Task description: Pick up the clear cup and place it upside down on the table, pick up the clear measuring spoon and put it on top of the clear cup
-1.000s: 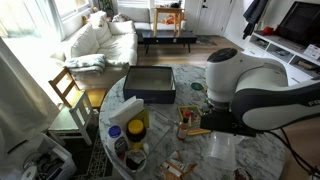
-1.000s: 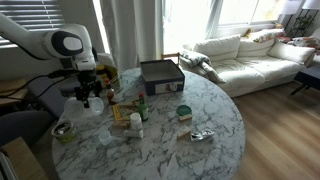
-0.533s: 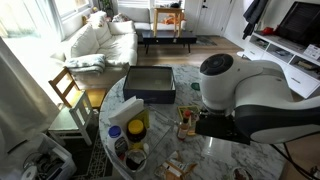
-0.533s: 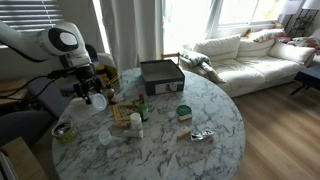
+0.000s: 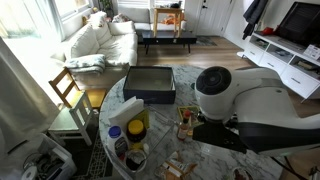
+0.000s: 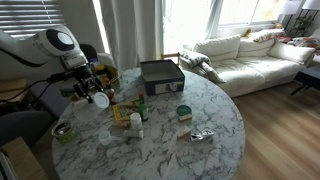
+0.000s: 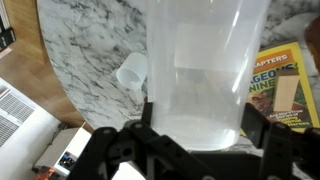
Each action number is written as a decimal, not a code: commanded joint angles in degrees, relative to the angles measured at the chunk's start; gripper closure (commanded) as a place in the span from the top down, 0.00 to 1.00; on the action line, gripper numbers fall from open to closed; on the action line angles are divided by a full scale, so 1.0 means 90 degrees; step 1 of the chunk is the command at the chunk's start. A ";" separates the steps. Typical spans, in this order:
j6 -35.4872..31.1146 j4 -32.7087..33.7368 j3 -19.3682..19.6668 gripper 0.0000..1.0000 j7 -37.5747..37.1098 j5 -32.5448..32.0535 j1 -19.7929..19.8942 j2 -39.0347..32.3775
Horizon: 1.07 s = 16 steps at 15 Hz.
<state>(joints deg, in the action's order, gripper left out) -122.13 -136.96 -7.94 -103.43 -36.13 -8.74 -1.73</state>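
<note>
In the wrist view the clear cup (image 7: 205, 60) fills the middle, a translucent whitish tumbler. My gripper (image 7: 200, 128) is shut on it, one black finger on each side near its end. In an exterior view the cup (image 6: 101, 98) hangs tipped on its side in the gripper (image 6: 95, 94), above the near-left edge of the marbled table (image 6: 205, 120). A small clear scoop-like piece (image 7: 131, 72), perhaps the measuring spoon, lies on the table below. In an exterior view the white arm (image 5: 255, 105) hides gripper and cup.
A black box (image 6: 160, 77) sits at the table's far side. A yellow magazine (image 7: 280, 85), a small green bottle (image 6: 142, 109) and a green-lidded jar (image 6: 184, 112) stand mid-table. A yellow-topped jar (image 5: 136, 127) is near the edge. A wooden chair (image 5: 68, 92) stands beside the table.
The arm has swung in front of the cup in one exterior view, hiding it. In the other, gripper and cup have shifted only slightly. The grip is unchanged.
</note>
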 commanded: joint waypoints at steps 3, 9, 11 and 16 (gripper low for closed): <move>0.0009 0.0006 -0.0007 0.85 -0.0065 0.0007 -0.0040 -0.0061; 0.0040 0.0078 -0.0135 0.60 -0.0402 -0.0234 -0.0216 -0.0240; 0.0144 0.0121 -0.0219 0.60 -0.0591 -0.0485 -0.0340 -0.0263; 0.0616 0.0057 -0.0387 0.60 -0.1398 -0.1595 -0.0584 -0.0259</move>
<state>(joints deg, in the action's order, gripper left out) -119.53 -136.35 -10.53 -111.12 -45.10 -12.75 -3.52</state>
